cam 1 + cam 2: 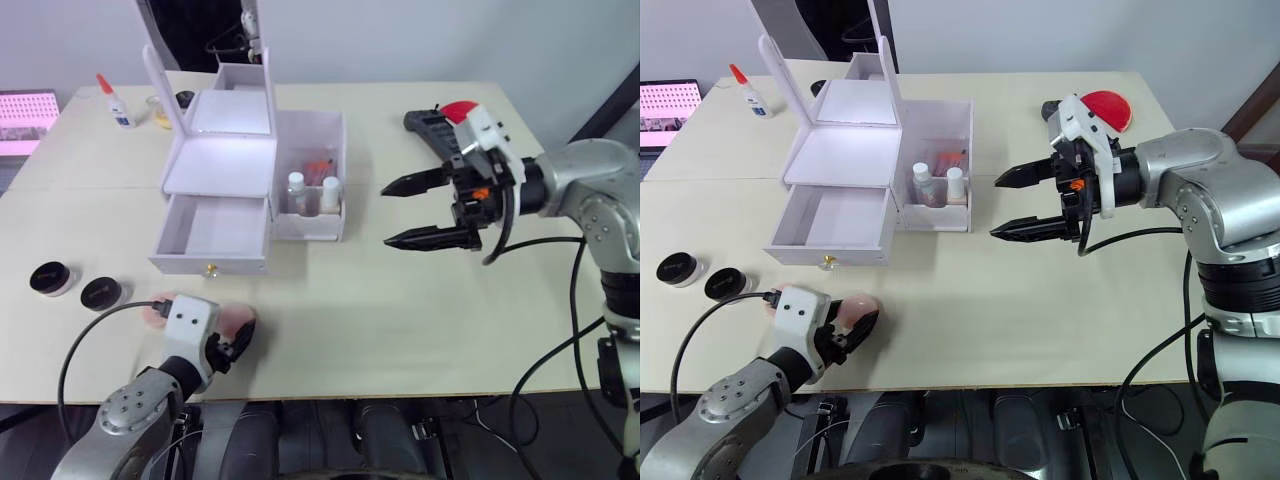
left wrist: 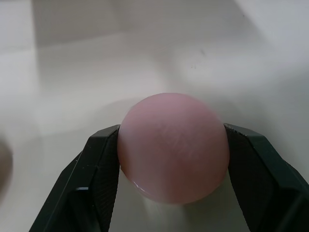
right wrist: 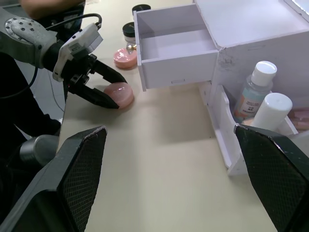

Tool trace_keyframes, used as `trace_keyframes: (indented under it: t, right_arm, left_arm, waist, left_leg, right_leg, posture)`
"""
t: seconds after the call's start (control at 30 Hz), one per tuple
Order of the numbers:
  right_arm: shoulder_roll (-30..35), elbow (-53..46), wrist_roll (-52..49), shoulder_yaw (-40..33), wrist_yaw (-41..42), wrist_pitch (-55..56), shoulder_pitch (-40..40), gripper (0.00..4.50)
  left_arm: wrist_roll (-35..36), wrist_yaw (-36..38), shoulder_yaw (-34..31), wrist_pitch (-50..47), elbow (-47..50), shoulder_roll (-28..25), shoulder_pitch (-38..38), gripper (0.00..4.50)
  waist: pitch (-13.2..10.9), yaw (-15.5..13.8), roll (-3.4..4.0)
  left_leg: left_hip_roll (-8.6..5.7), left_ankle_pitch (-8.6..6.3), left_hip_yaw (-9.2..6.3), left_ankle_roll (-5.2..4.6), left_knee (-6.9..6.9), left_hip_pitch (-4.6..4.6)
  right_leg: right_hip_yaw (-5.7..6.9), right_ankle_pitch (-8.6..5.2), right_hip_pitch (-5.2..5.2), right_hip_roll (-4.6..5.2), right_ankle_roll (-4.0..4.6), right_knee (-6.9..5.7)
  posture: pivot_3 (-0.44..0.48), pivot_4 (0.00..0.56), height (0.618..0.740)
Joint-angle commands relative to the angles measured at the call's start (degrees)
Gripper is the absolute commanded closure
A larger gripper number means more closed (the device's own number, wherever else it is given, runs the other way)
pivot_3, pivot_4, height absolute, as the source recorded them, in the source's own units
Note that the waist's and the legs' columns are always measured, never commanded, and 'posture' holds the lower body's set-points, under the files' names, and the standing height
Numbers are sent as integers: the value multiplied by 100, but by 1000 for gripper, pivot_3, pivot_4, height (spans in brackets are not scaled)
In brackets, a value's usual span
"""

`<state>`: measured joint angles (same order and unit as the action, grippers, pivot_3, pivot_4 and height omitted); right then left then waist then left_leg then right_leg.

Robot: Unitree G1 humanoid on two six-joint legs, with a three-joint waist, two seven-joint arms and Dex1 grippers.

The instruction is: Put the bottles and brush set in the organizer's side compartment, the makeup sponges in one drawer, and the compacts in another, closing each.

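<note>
Bottles [image 1: 312, 190] in side compartment [image 1: 340, 215]

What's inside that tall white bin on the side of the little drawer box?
Two white-capped bottles stand in the side bin. Behind them something orange-red and pink pokes up; the bottles and the bin wall hide the rest.

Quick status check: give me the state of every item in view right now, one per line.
Upper drawer: pulled open, empty.
Lower drawer: closed.
Side compartment: holds both bottles upright.
Mirror: raised.
Left gripper: fingers around one sponge on the table.
Second sponge: loose on the table.
Compacts: on the table, closed.
Right gripper: open, empty.
</note>
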<state>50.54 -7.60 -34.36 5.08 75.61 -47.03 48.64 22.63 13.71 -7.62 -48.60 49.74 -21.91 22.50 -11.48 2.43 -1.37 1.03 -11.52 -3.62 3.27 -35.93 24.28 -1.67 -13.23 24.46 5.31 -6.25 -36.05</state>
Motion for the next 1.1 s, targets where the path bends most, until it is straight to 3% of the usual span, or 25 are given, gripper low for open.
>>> trace_keyframes:
  t: [0.03,0.13,0.27,0.4,0.5,0.63,0.8,0.9,1.1]
  right_arm:
    - [-55,67,29,47,162,149,247,0]
    - [-121,227,26,176,418,234,381,0]
    - [-202,414,-65,278,897,340,539,0]
    - [-319,550,-151,267,1161,313,683,0]
    - [-445,649,-69,277,1145,389,736,0]
    - [-590,721,79,256,952,506,723,0]
    - [-541,480,0,102,760,356,561,0]
    - [-500,344,-47,15,634,280,467,0]
    - [-460,202,-98,-60,456,208,378,0]
  left_arm:
    - [262,709,-566,823,355,-168,484,1835]
    - [501,1730,-1048,1747,411,-425,1192,1835]
    - [1536,2770,-1949,2374,581,-618,1799,1835]
    - [2985,2716,-2858,2189,747,-1206,1670,1835]
    - [3737,2172,-3324,1842,374,-2037,929,1835]
    - [4210,1080,-2938,1220,-312,-3074,-721,1835]
    - [4454,-40,-2172,406,-1158,-3659,-2436,1835]
    - [4231,-155,-1936,-35,-1512,-3994,-2858,1835]
    - [4150,-265,-1588,-507,-1563,-3994,-3151,1835]
  waist:
    - [0,4,0]
    - [0,7,0]
    - [-1,6,2]
    - [-3,0,7]
    - [-3,-4,6]
    - [-4,-33,7]
    - [-6,1,6]
    - [-7,18,6]
    - [-8,7,8]
  left_leg:
    - [0,0,0,0,0,0]
    - [0,-1,2,1,2,1]
    - [0,-3,8,4,2,11]
    - [1,-11,8,17,2,16]
    - [-4,-4,19,5,-1,22]
    - [-4,-2,15,2,-6,18]
    - [-4,-1,15,1,4,19]
    - [-3,-1,14,1,23,11]
    - [3,0,7,0,36,1]
  right_leg:
    - [0,0,1,0,0,0]
    - [0,-1,5,3,1,4]
    - [0,1,10,12,4,27]
    - [11,-2,4,17,-1,75]
    - [10,7,-13,26,15,83]
    - [12,11,-13,20,17,54]
    - [12,10,-6,18,6,40]
    - [11,3,6,15,-27,17]
    - [11,-6,15,5,-32,-5]
  posture:
    - [0,150,740]
    - [0,150,740]
    - [0,150,740]
    - [0,150,740]
    - [0,150,740]
    - [0,150,740]
    - [0,150,740]
    - [0,150,740]
    - [0,150,740]
